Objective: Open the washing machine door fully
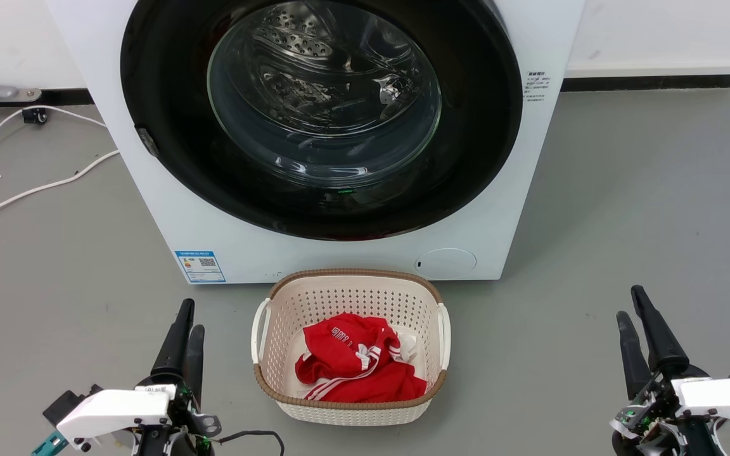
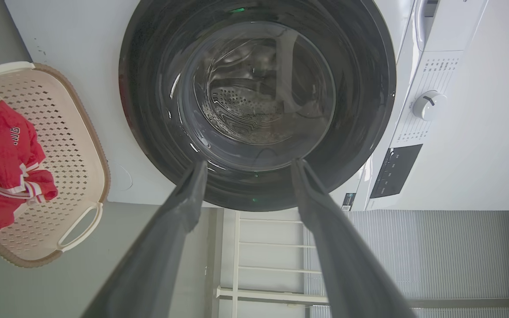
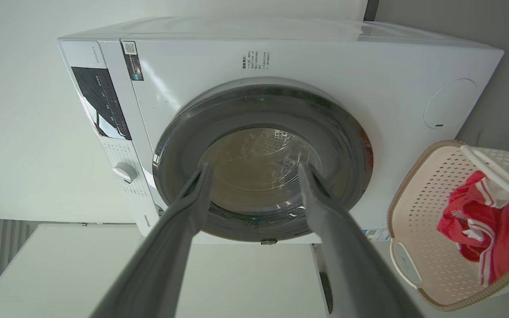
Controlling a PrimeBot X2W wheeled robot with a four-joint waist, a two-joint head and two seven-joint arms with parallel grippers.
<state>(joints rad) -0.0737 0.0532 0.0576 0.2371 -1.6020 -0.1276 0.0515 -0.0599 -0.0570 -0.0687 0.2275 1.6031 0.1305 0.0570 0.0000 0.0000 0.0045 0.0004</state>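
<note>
Grey floor [image 1: 625,209] running back to a white wall with a dark skirting strip. Against that far edge of the floor, the washing machine [image 1: 530,164], white and boxy, with a blue sticker [image 1: 200,266] at the lower left corner of its front and a round cap [image 1: 445,261] low toward the right. On its control strip, a white dial [image 2: 429,105] beside a dark panel [image 2: 396,170]. Across nearly the whole front, the washing machine door [image 1: 479,126]: glossy black ring, bulging clear window, perforated steel drum visible behind the glass. Seated flat against the front, closed. Small dark tab [image 1: 147,140] at the door's left rim. On the floor just before the machine's bottom edge, a cream perforated basket [image 1: 352,277] holding a red garment [image 1: 352,367] with white stripes. White cable [image 1: 35,188] trailing over the floor toward its left edge. Left gripper [image 1: 191,316] low at the near left, fingers parted, grasping nothing, well apart from the door. Right gripper [image 1: 629,303] at the near right, likewise spread and empty, clear of the machine.
</note>
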